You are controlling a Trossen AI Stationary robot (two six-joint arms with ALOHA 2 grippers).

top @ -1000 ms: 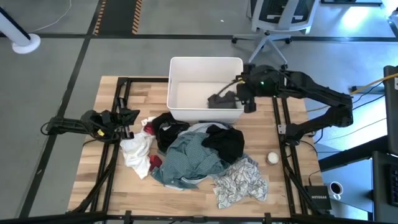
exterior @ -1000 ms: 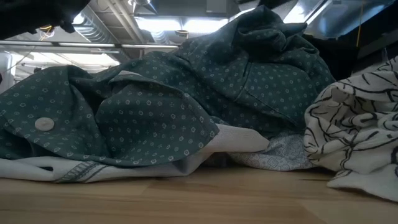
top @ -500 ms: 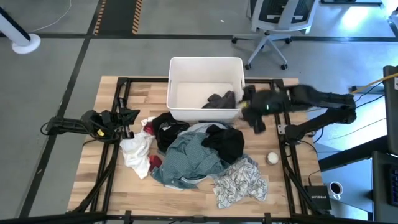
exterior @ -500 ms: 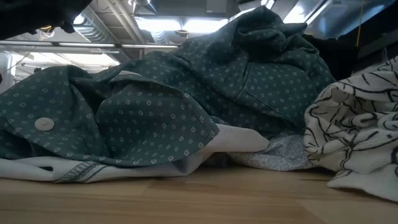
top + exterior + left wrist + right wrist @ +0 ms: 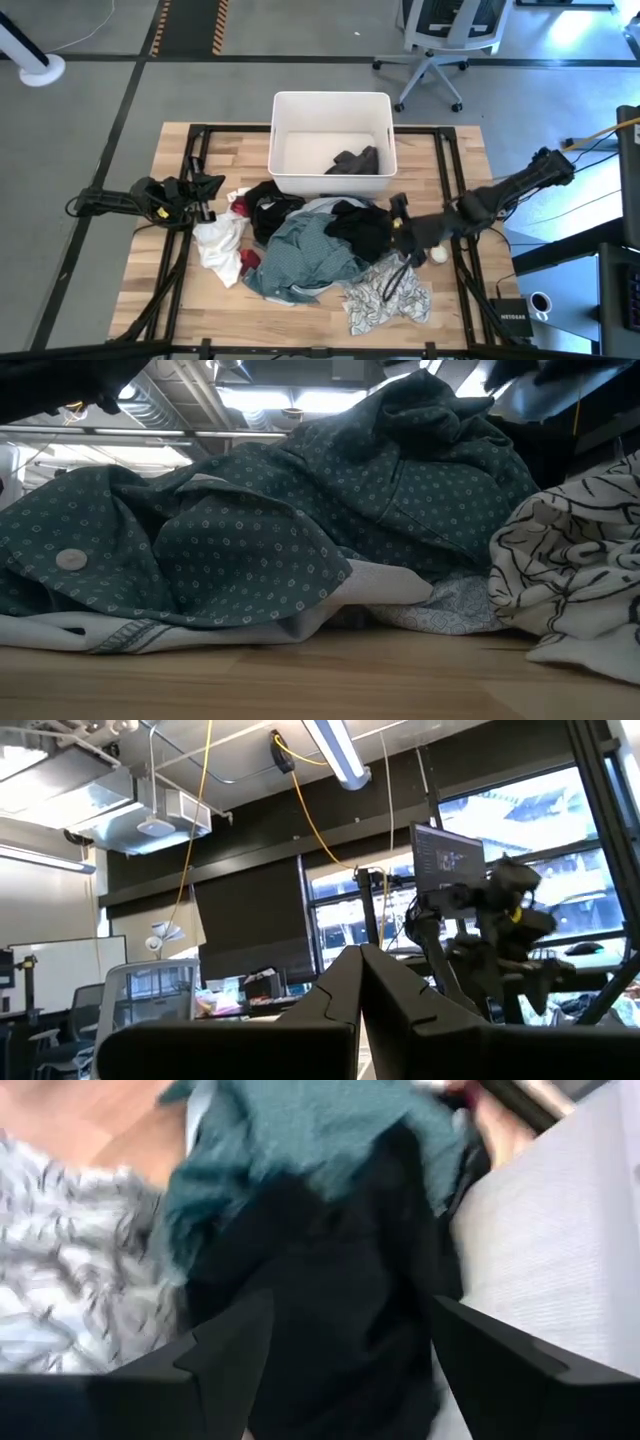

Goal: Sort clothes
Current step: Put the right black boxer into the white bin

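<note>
High view: grey-white patterned garment (image 5: 385, 292) crumpled by the bench's (image 5: 470, 290) near right edge; behind it a teal dotted shirt (image 5: 300, 256), a black piece (image 5: 362, 230), white fabric (image 5: 218, 242) leftward. Right gripper (image 5: 403, 232), fingers spread, empty, beside the black piece. Left gripper (image 5: 212, 185) shut at the left edge. Farther, a dark garment (image 5: 355, 160) lies in the white tub (image 5: 330, 100).

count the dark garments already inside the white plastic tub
1: a dark grey crumpled garment lies inside the white rectangular plastic tub, toward its right front corner. Nothing else shows in it, though something could sit hidden beneath that piece.
</note>
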